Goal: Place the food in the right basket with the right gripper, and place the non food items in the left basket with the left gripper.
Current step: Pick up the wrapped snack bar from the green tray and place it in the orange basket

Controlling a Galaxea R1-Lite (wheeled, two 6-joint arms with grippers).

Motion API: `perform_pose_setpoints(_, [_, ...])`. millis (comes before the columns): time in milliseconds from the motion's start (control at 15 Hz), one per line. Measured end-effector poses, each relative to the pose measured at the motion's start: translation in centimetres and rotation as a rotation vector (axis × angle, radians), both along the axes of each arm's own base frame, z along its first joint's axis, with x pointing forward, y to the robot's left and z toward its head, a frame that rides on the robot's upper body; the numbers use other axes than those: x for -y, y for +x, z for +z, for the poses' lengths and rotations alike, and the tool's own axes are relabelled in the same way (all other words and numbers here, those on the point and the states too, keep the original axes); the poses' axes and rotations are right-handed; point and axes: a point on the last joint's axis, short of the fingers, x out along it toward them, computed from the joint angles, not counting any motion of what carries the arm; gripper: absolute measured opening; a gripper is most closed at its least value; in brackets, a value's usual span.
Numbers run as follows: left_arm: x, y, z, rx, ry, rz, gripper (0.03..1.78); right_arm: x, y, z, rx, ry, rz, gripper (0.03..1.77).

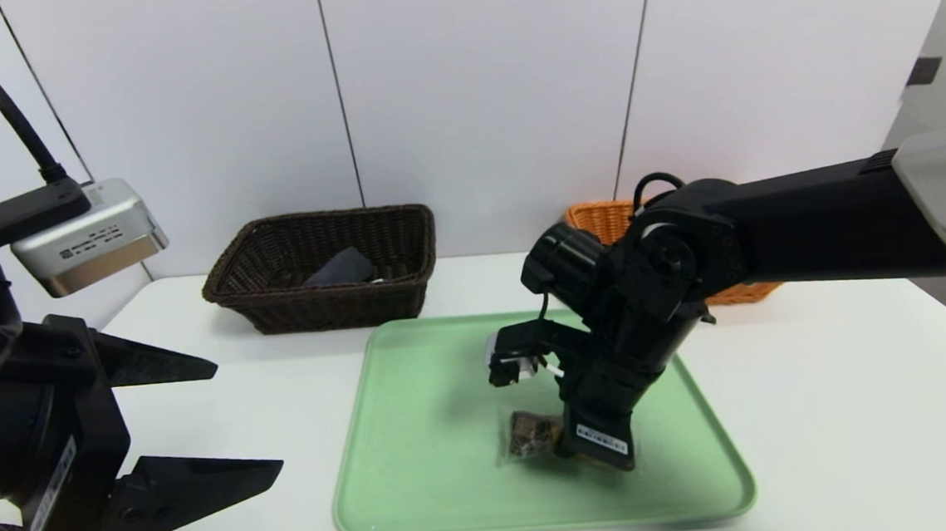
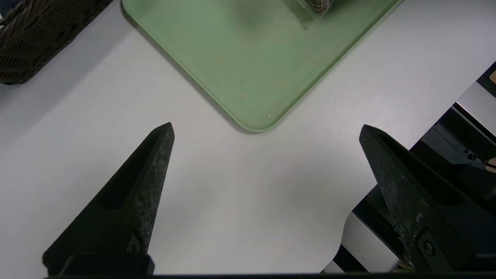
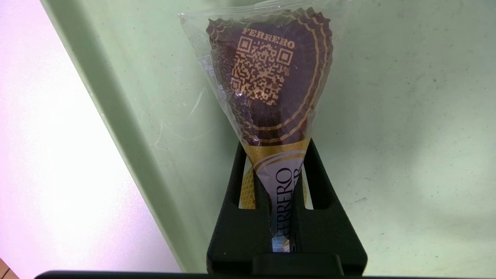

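A Ferrero chocolate in a clear wrapper (image 3: 271, 85) lies on the green tray (image 1: 419, 452), and my right gripper (image 3: 277, 155) is shut on its white and gold end. From the head camera the chocolate (image 1: 526, 435) shows just beside the right gripper (image 1: 573, 450), low over the tray's near middle. Over the bare table at the near left, my left gripper (image 1: 246, 419) hangs open and holds nothing; its wrist camera shows its fingers (image 2: 155, 162) spread wide near the tray's corner (image 2: 255, 124). The dark left basket (image 1: 323, 268) holds a dark item (image 1: 340, 268). The orange right basket (image 1: 603, 219) is mostly hidden behind the right arm.
Both baskets stand at the table's back edge against a white wall. White tabletop (image 1: 824, 407) lies to the right of the tray. The table's front edge and a part of my own base (image 2: 445, 155) show in the left wrist view.
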Motion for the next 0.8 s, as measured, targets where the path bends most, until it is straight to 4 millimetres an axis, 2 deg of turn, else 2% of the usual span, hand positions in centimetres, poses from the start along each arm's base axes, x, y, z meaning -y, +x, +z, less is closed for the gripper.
perform_pose_setpoints(200, [-0.1, -0.1, 0.1, 0.004, -0.001, 0.0, 1.69, 0.7, 0.3, 0.8, 0.018, 0.016, -0.022, 0.18])
perform_pose_setpoints(400, [-0.2, -0.2, 0.2, 0.009, -0.004, 0.003, 1.69, 2.4, 0.8, 3.4, 0.082, 0.066, -0.069, 0.18])
perform_pose_setpoints(800, [-0.2, -0.3, 0.2, 0.013, -0.007, 0.002, 1.69, 8.8, 1.3, 10.4, 0.282, 0.174, -0.215, 0.18])
